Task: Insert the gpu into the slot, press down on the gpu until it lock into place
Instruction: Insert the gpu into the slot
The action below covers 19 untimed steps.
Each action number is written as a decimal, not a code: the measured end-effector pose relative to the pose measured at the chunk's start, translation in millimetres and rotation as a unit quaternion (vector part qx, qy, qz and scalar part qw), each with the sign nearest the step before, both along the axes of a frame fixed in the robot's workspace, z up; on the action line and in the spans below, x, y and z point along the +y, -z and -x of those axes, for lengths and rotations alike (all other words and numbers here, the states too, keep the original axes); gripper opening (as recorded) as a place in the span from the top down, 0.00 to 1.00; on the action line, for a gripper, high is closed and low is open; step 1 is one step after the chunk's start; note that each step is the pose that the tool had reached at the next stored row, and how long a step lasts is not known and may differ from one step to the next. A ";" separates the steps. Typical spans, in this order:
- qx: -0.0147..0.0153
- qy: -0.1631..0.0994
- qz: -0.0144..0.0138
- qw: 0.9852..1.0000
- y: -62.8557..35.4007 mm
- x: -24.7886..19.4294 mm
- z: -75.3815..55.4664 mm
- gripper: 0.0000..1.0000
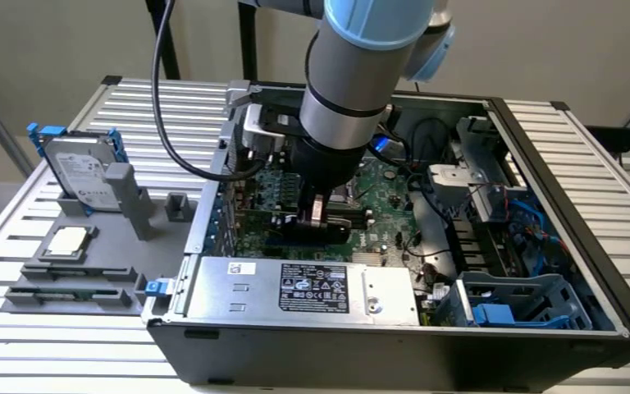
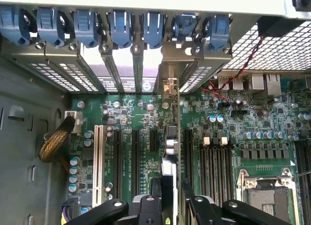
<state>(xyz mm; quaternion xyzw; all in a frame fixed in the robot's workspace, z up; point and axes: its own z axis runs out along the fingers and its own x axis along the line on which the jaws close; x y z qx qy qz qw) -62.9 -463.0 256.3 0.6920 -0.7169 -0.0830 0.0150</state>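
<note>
One arm reaches down into the open computer case [image 1: 403, 353] in the exterior view. Its gripper [image 1: 321, 220] is clamped on the top edge of the gpu [image 1: 312, 235], which stands on edge over the green motherboard [image 1: 386, 197], toward the exterior view's left of the case. The card reads here as a dark slab beneath the fingers. It hides the slot, so I cannot tell whether its lower edge is fully seated. A silver hard drive [image 1: 79, 172] stands in a rack outside the case, well apart.

In the wrist view the gripper [image 2: 171, 198] straddles the gpu [image 2: 171, 142], seen edge-on as a thin line running toward the rear bracket bay under a row of blue latches [image 2: 121, 25]. This view adds what the other lacks: the card runs parallel with the black slots [image 2: 118, 157] beside it, and its metal end meets the rear opening. The exterior view, in turn, gives a sense of the card's height over the board. Doing this step well, I judge, means keeping the card upright and pushing straight down with even pressure along its length, without rocking it sideways.
</note>
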 end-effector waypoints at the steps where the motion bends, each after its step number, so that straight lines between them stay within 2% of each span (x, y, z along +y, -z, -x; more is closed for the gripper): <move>1: 0.001 0.000 0.000 1.000 0.0 0.0 -0.1 0.74; 4: 0.004 0.000 0.000 1.000 0.4 0.3 0.2 0.74; 6: 0.004 0.000 -0.001 1.000 1.1 0.5 0.0 0.74; 13: 0.010 0.000 0.000 1.000 2.0 0.4 -0.2 0.74; 19: 0.012 0.000 0.000 1.000 4.9 0.4 -1.5 0.74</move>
